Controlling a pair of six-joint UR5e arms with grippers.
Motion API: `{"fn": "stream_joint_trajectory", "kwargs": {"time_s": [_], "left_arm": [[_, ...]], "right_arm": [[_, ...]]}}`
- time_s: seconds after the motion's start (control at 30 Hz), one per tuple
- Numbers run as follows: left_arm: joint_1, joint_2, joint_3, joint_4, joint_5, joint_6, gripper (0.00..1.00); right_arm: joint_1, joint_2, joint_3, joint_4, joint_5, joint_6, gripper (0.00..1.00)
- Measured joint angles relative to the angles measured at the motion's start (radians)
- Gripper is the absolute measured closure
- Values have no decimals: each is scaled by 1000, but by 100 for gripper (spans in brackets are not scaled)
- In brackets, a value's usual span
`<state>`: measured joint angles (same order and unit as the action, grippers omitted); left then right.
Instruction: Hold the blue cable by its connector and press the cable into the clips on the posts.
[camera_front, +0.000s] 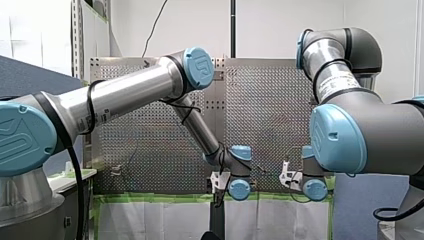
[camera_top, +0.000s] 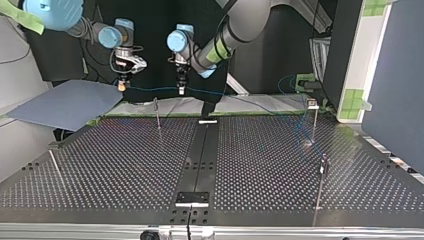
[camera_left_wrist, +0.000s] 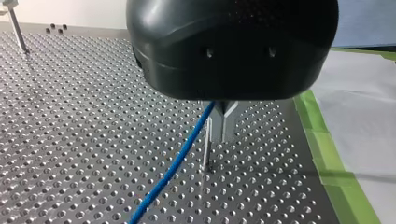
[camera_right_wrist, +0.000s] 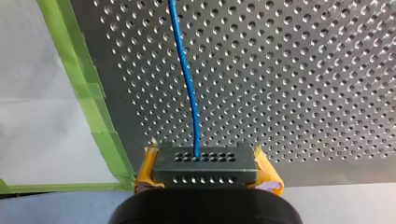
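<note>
- A wide perforated metal table (camera_top: 260, 165) lies under both arms, with green tape along its far edge.
- The robot's left arm (camera_front: 125, 95) and right arm (camera_front: 370, 135) reach down side by side at the table's far edge in the top view, their grippers near each other and above the surface.
- A thin blue cable (camera_left_wrist: 179, 156) hangs nearly taut between the two grippers. In the top view it then trails away towards the view's right.
- Slim upright metal posts stand on the table: one (camera_top: 157, 117) just below the stretched span in the top view, and two more (camera_top: 314, 125) (camera_top: 320, 185) well apart at its right.
- The right gripper (camera_right_wrist: 208, 173) has its yellow pads (camera_right_wrist: 148, 168) pinching a dark perforated connector block (camera_right_wrist: 205, 161), from which the cable leaves.
- The left gripper (camera_left_wrist: 223, 129) has narrow metal fingers (camera_left_wrist: 229, 123) drawn together, with the cable emerging at their base. How firmly they hold it cannot be judged.
- The step in hand appears to be carrying the held span to the next post, and the cable already looks clipped at the post nearer the arms on the top view's right. The next move calls for lowering both grippers together, keeping the span taut and lined up over the nearest post's top.
- The clips themselves are too small to make out. In the front view the arms' own wrists hide both grippers' tips.
</note>
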<state>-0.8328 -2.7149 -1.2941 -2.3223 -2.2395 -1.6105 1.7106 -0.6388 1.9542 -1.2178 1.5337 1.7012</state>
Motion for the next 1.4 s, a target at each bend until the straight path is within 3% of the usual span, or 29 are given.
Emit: {"fn": "stream_joint_trajectory", "kwargs": {"time_s": [0.2, 0.37, 0.57, 0.83, 0.97, 1.13, 1.4], "left_arm": [[-2, -18, 18, -8, 13, -9, 100], [-6, -61, 59, -39, 26, -33, 100], [-10, -100, 113, -60, 28, -46, 100], [-11, -104, 171, -85, 28, -51, 100], [-10, -105, 180, -87, 30, -53, 100], [-10, -105, 185, -88, 30, -55, 100], [-11, -104, 197, -97, 30, -55, 100]], "right_arm": [[-6, 1, -12, 5, -38, -8, 100], [-12, 1, -22, 6, -65, 3, 100], [-29, 2, -29, 7, -71, 18, 100], [-62, 4, -44, 15, -74, 36, 100], [-76, 4, -55, 29, -95, 36, 100], [-80, 5, -66, 33, -123, 33, 100], [-91, 38, -93, 39, -144, 63, 100]]}}
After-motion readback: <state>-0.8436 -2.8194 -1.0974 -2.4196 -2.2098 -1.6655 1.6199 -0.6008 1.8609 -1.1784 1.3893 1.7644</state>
